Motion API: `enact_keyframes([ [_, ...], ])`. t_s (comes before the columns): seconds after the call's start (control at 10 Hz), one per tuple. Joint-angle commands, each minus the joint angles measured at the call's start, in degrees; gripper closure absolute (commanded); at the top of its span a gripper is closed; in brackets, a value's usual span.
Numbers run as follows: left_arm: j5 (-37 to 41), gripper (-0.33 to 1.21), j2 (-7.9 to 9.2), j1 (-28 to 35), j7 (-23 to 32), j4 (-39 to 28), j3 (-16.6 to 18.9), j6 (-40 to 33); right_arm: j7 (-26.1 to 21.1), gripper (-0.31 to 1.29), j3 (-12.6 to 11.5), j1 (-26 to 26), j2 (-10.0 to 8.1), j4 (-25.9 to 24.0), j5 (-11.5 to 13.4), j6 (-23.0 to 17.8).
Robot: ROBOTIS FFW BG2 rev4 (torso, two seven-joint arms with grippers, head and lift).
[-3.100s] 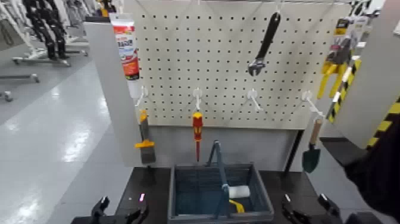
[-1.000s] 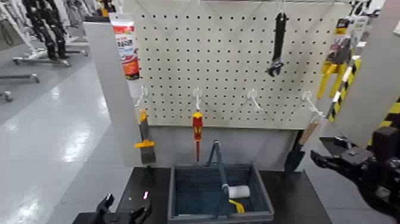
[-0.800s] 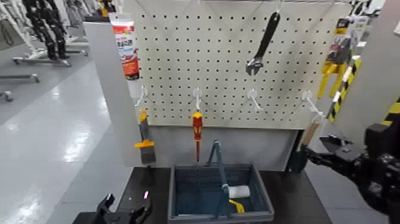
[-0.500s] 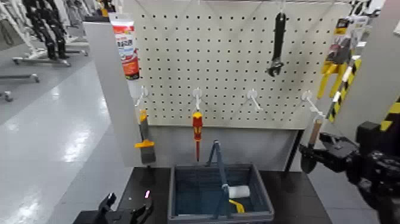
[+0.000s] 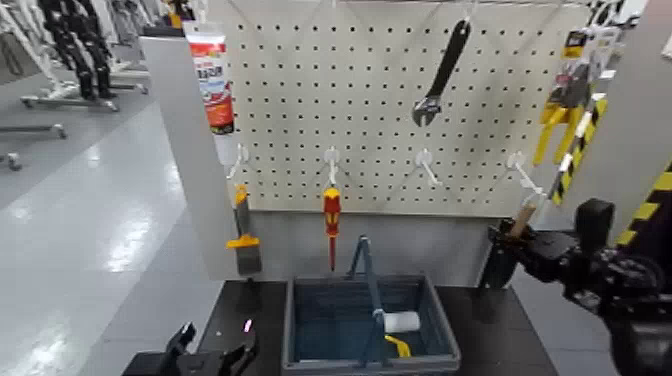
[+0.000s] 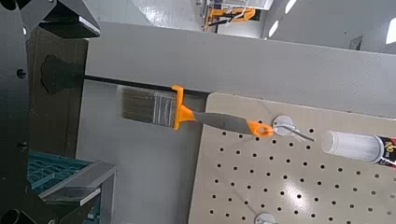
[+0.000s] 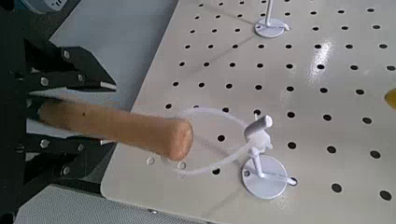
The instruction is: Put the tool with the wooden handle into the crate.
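Presently the right gripper (image 5: 510, 243) is raised at the lower right edge of the pegboard (image 5: 380, 100), its jaws closing on the wooden handle of the trowel (image 7: 112, 129) — the handle lies between the black fingers (image 7: 75, 70) in the right wrist view. A thin loop at the handle's end is on the white hook (image 7: 260, 140) (just beyond the jaws). The crate (image 5: 370, 325) sits on the dark bench (image 5: 250, 300), below and to the left of those jaws, well apart. The left gripper (image 5: 205, 350) rests low beside the crate — jaws parted, holding nothing.
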Motion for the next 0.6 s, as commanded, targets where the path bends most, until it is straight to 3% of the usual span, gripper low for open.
enact_keyframes([
  [0.1, 0.0, 0.11, -0.19, 0.0, -0.3, 0.0, 0.2, 0.0, 0.1, 1.2, 0.0, 0.4, 0.1, -0.5, -0.1, -0.5],
  [0.3, 0.1, 0.11, -0.02, 0.1, -0.6, 0.0, 0.2, -0.1, 0.1, 1.2, -0.6, 1.7, 0.36, -2.3, -0.3, -0.3],
  [0.6, 0.3, 0.11, -0.02, 0.1, -0.6, -0.1, 0.2, -0.1, 0.1, 1.2, -3.6, 5.3, 0.89, -8.1, -0.5, 1.4],
])
